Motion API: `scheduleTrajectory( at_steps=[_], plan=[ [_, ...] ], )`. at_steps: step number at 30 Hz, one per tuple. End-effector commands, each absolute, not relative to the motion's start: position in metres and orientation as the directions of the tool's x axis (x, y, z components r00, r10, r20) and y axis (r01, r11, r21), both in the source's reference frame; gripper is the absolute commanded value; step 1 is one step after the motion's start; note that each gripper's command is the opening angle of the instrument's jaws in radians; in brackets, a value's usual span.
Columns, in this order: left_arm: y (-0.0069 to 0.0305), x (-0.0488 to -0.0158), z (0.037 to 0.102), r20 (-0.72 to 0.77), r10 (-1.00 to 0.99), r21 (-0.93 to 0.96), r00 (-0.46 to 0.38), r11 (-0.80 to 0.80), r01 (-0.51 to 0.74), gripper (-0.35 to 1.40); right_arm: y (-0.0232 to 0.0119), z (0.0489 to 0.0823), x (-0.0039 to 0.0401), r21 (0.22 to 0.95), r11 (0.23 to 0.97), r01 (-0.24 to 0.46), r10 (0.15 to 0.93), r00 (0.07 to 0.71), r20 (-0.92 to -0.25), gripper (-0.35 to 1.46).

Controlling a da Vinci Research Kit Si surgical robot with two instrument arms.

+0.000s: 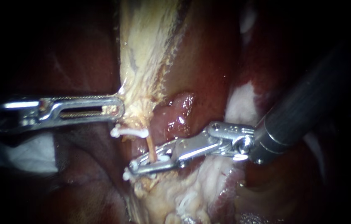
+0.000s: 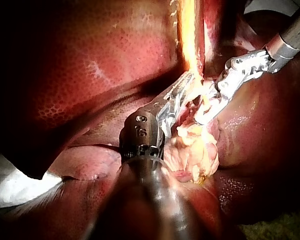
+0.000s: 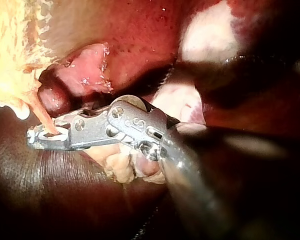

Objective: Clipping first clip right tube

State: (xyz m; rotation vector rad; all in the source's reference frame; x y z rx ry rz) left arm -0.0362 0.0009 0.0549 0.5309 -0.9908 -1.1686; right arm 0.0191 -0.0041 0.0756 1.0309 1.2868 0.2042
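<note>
A thin orange tube (image 1: 152, 147) runs down from the pale fatty tissue (image 1: 146, 54). A white clip (image 1: 130, 132) sits across the tube's upper part. Below it, the jaws of my right instrument (image 1: 136, 168) are closed across the tube with a second white clip (image 1: 126, 176) between them. The right wrist view shows the tube (image 3: 42, 117) entering the jaws of the right instrument (image 3: 37, 136). My left instrument (image 1: 119, 108) holds the edge of the pale tissue, jaws shut on it. The left wrist view also shows the left instrument (image 2: 185, 87) at the pale tissue.
Dark red liver (image 1: 80, 62) surrounds the field. A glistening pink lump (image 1: 179, 114) lies just right of the tube. Pale ragged tissue (image 1: 171, 195) lies under the right jaws. White gauze (image 1: 30, 151) lies beneath the left shaft.
</note>
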Motion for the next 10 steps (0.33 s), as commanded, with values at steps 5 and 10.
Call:
scheduleTrajectory(
  at_steps=[5,10],
  plan=[
    [0.0009,-0.0362,0.055,0.363,-0.93,0.788,0.061,0.341,0.512,-0.35,-0.0042,0.0755,0.0191,0.725,0.56,0.4,0.649,0.332,-0.684,-0.35],
    [0.001,-0.0362,0.0551,0.363,-0.93,0.788,0.061,0.341,0.512,-0.35,-0.0042,0.0755,0.0191,0.725,0.56,0.401,0.649,0.332,-0.685,-0.35]
  ],
)
